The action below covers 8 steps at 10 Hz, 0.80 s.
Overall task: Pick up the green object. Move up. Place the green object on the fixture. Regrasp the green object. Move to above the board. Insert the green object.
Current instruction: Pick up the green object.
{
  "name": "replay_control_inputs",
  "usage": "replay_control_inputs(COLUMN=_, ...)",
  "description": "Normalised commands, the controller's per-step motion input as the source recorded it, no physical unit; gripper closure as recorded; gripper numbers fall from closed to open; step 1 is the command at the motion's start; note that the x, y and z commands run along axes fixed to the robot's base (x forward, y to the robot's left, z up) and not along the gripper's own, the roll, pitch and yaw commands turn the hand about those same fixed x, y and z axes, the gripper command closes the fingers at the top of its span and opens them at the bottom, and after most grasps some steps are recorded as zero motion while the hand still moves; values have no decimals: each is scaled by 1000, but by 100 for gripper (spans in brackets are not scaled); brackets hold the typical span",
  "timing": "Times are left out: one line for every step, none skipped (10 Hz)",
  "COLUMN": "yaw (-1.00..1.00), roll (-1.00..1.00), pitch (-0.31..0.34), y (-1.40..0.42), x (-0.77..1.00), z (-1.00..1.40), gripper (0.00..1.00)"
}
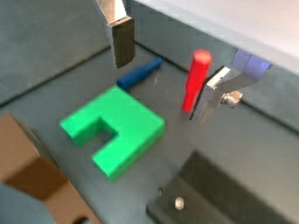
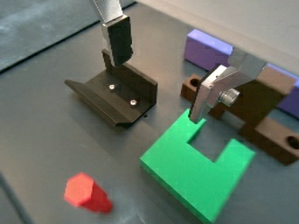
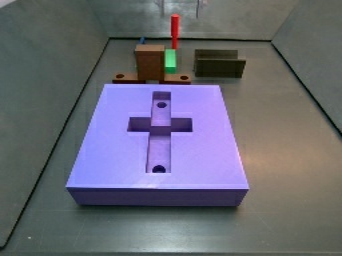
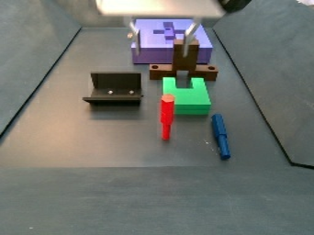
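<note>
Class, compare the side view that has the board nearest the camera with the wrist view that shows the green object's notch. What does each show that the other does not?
Only the side view: the whole board with its cross slot and two round holes.
Only the wrist view: the gripper, open above the floor beside the green object, and the notch in that object.
Both: the green object, a mere sliver in the side view, and the upright red rod.

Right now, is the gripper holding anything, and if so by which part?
Nothing is held. The gripper hangs open above the green object, its fingers clear of it; the piece lies flat on the floor.
</note>
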Motion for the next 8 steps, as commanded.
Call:
replay_control_inputs(yaw=-143, roll=-207, pitch=-116, y=-271, x=434, z=-611, gripper=0)
replay_control_inputs(yaw=0, roll=-66, pitch=-14, y=-403, x=291, z=-597, gripper=0)
replay_control_inputs(yaw=0, roll=0, pitch=-21, y=-434, x=0, z=-554, gripper=0)
replay_control_inputs(yaw=49, roll=0, pitch=-20, y=-331, x=-103, z=-566, gripper=0)
replay_control_inputs(yaw=77, roll=29, pitch=-31, y=-300, x=-117, z=-534, gripper=0)
replay_control_inputs(yaw=134, roll=47, pitch=-36, y=-169, x=-229, z=-291, gripper=0)
replay_control_inputs(yaw=123, roll=29, pitch=-67, y=-63, x=-380, z=-191, gripper=0)
replay_control_inputs(yaw=94, roll=0, pitch=-61, y=-46, x=-271, z=-217, gripper=0)
